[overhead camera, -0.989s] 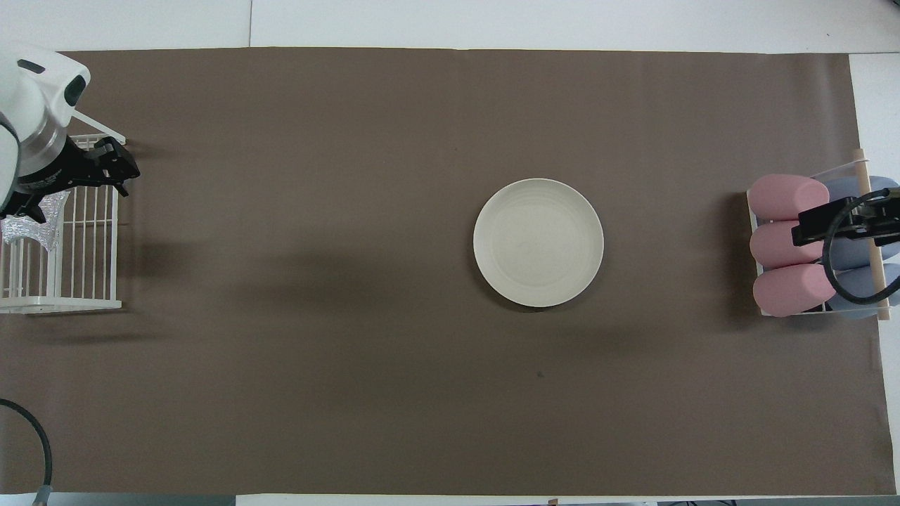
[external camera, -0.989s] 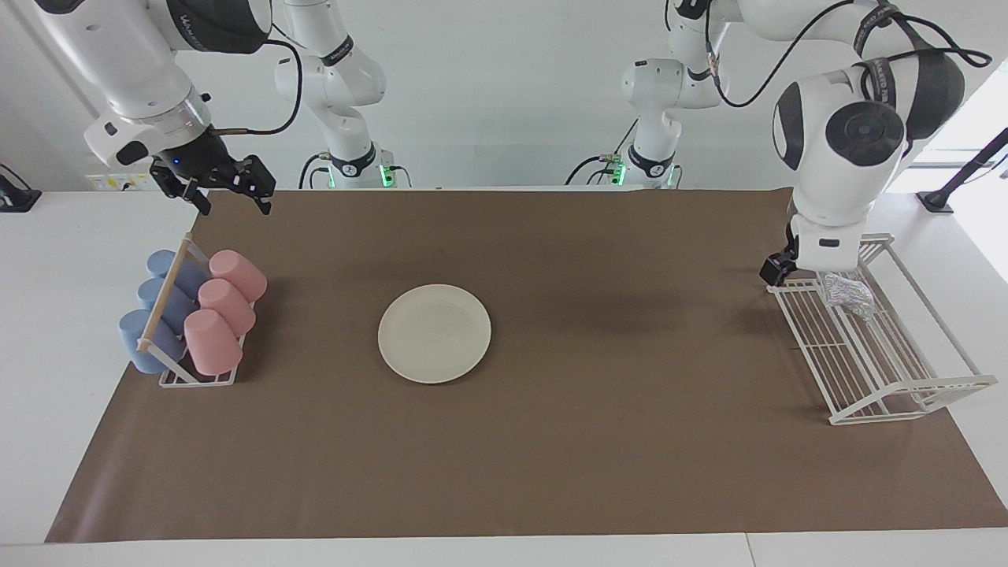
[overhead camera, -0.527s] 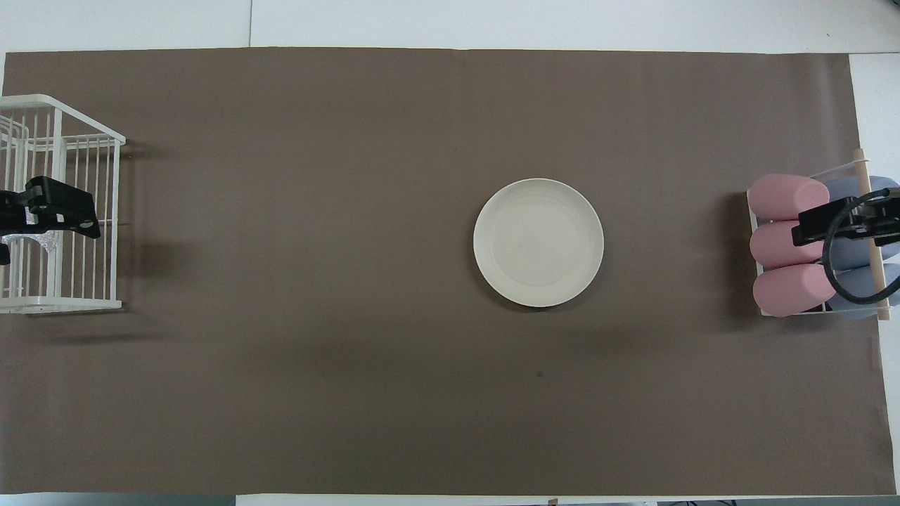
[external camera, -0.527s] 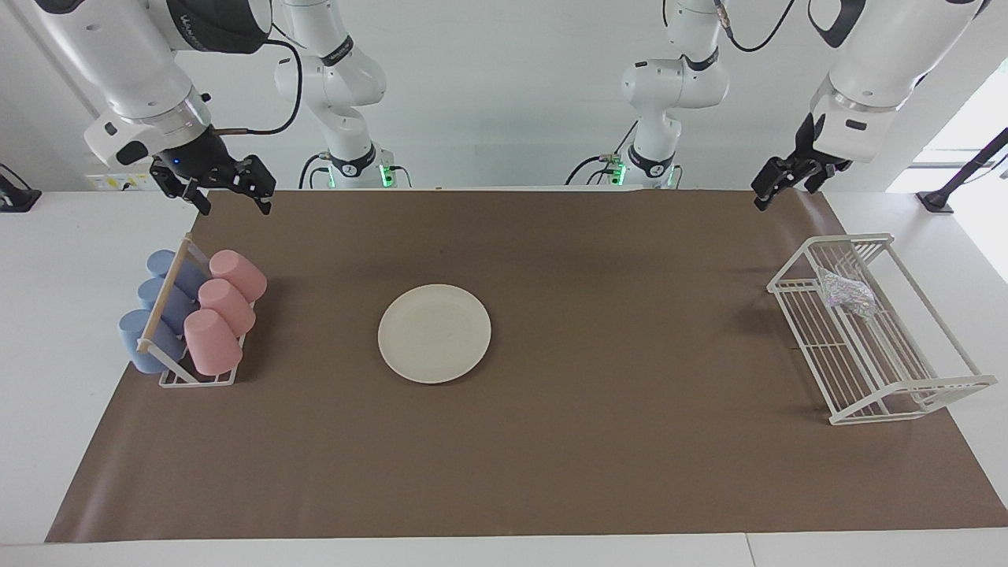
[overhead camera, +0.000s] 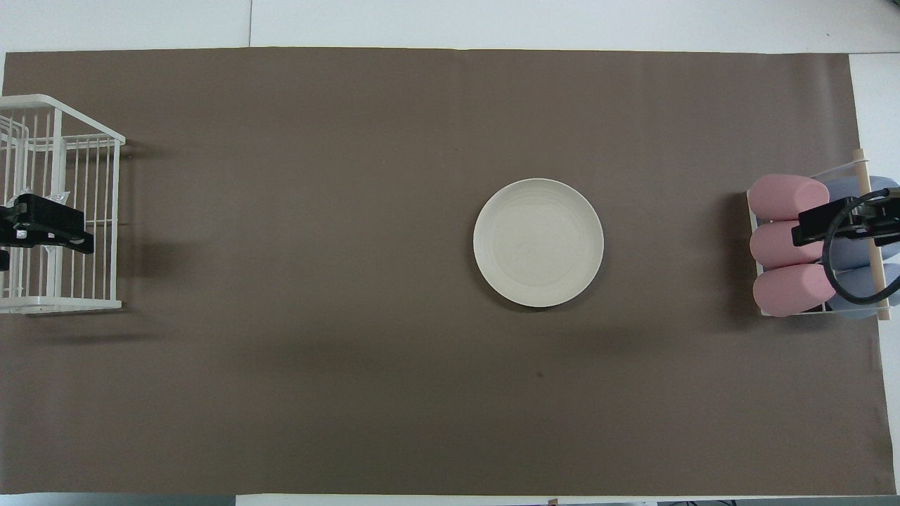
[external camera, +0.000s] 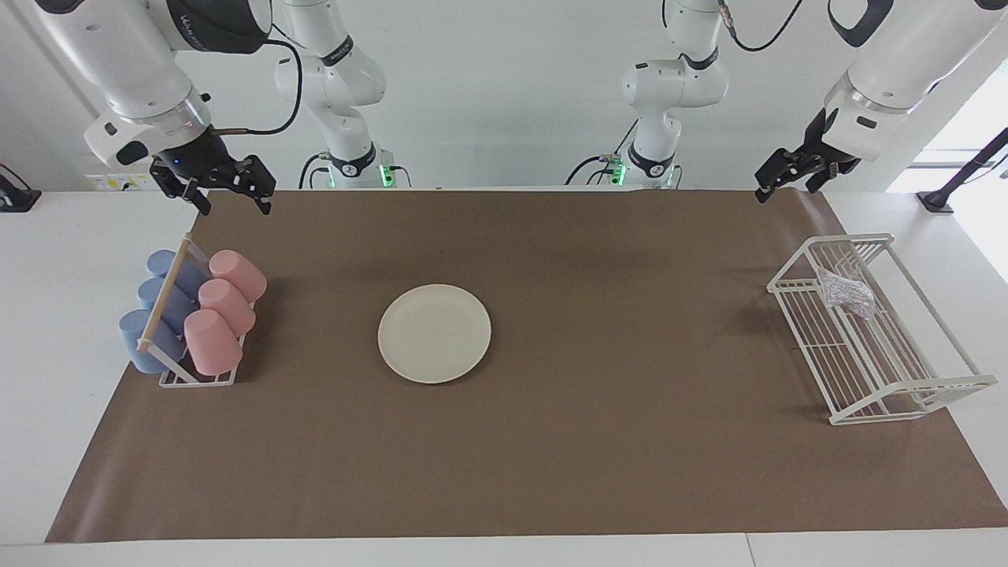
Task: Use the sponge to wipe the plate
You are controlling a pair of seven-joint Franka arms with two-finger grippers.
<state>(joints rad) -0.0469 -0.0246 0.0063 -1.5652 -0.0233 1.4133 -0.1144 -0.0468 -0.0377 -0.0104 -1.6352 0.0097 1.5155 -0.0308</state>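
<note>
The cream-white plate (external camera: 434, 333) (overhead camera: 538, 242) lies flat on the brown mat near the table's middle, with nothing on it. The silvery sponge (external camera: 846, 293) rests in the white wire rack (external camera: 906, 390) (overhead camera: 70, 306) at the left arm's end of the table. My left gripper (external camera: 781, 183) (overhead camera: 46, 228) hangs open and empty high over that rack, well clear of the sponge; in the overhead view it covers most of the sponge. Over the cup rack, my right gripper (external camera: 235, 206) (overhead camera: 837, 223) waits, open and empty.
The cup rack (external camera: 165, 299) (overhead camera: 877, 281), with a wooden bar, holds pink and blue cups lying on their sides at the right arm's end. The brown mat (external camera: 630, 441) covers most of the white table.
The left arm has risen a little higher above the sponge in the wire rack, empty. The sponge stays in the rack. The right arm has not moved.
</note>
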